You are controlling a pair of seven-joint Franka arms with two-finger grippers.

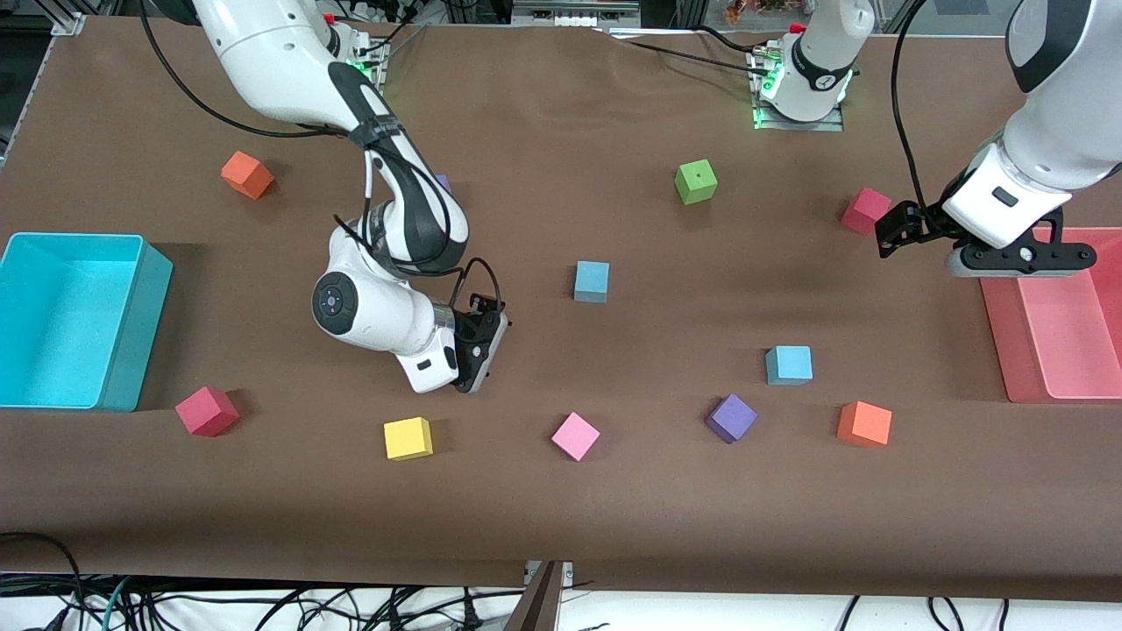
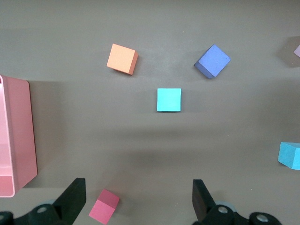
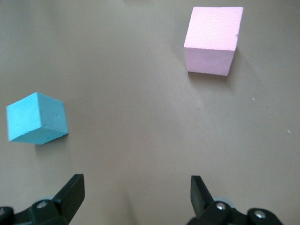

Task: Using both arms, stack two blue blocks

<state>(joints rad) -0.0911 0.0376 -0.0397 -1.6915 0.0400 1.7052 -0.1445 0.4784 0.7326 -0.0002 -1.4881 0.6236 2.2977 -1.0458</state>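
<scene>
Front view: right gripper (image 1: 478,368), fingers apart and empty, hangs low over bare table. One blue block (image 1: 592,281) sits mid-table; the other (image 1: 789,365) lies nearer the camera. Left gripper (image 1: 912,230) waits, fingers apart. Probably light, soft foam; pinch flat parallel sides.

Right gripper (image 3: 136,197) jaws spread wide above brown table (image 3: 131,93), blue block (image 3: 37,118), pink block (image 3: 213,40) well apart

blocks (image 1: 592,281) well apart on table (image 1: 614,508)
</scene>
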